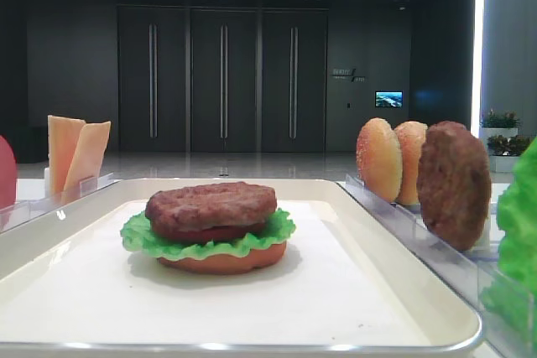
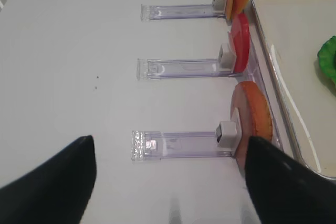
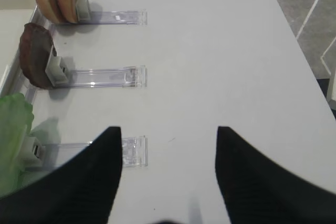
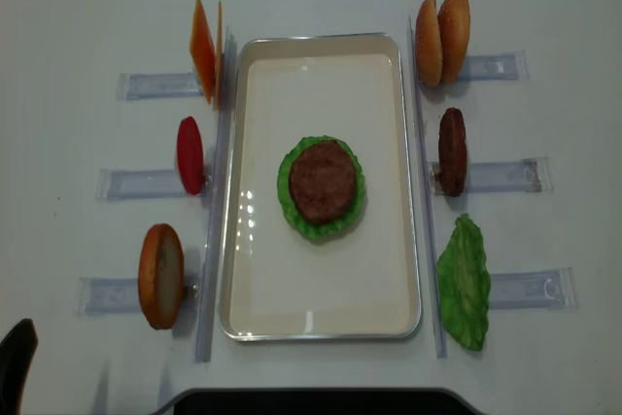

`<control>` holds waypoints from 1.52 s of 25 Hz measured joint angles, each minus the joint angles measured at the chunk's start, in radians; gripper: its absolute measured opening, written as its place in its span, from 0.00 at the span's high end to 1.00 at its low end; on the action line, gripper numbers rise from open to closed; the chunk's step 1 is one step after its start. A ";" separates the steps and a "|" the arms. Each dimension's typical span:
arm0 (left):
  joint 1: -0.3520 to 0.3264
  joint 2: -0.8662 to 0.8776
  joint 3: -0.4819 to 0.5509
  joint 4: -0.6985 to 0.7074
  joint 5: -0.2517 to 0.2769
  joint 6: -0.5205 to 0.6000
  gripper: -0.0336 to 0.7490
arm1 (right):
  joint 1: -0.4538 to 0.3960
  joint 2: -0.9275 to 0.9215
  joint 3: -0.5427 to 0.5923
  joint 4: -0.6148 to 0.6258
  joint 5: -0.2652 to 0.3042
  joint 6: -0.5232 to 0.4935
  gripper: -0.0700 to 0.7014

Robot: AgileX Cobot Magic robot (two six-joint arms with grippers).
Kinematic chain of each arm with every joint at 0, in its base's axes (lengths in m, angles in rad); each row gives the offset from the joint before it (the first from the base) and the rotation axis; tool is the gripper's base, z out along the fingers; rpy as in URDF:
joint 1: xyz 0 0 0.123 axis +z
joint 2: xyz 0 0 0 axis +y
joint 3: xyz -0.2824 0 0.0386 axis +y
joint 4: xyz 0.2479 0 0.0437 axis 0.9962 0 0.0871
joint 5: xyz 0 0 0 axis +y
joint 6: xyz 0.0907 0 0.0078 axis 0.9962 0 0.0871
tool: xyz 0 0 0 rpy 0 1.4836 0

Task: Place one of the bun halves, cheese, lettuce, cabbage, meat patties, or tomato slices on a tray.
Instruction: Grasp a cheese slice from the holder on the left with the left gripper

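The cream tray (image 4: pixel 321 284) holds a stack: a meat patty (image 4: pixel 322 181) on frilly lettuce (image 1: pixel 210 243) over a bun half (image 1: pixel 225 262). Racks to its left hold the cheese (image 4: pixel 203 51), a tomato slice (image 4: pixel 190 155) and a bun half (image 4: pixel 160 275). Racks to its right hold two bun halves (image 4: pixel 442 38), a patty (image 4: pixel 452 151) and a large green leaf (image 4: pixel 464 284), lettuce or cabbage. My left gripper (image 2: pixel 169 139) hangs open over the table beside the left bun half (image 2: pixel 254 116). My right gripper (image 3: pixel 168 129) is open and empty near the leaf's rack.
Narrow clear plastic racks (image 4: pixel 146 85) run outward from both long sides of the tray across the white table. The table's right edge (image 3: pixel 302 51) and the floor beyond show in the right wrist view. A dark base (image 4: pixel 311 400) sits at the table's near edge.
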 joint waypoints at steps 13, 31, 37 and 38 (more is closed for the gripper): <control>0.000 0.000 0.000 0.000 0.000 0.000 0.08 | 0.000 0.000 0.000 0.000 0.000 0.000 0.42; 0.000 0.000 0.000 0.000 0.000 0.000 0.29 | 0.000 0.000 0.000 0.000 0.000 0.000 0.42; 0.000 0.000 -0.002 0.000 0.001 0.000 0.38 | 0.000 0.000 0.000 0.000 0.000 0.000 0.42; 0.000 0.013 -0.007 0.000 0.001 0.000 0.39 | 0.000 0.000 0.000 0.000 0.000 0.000 0.42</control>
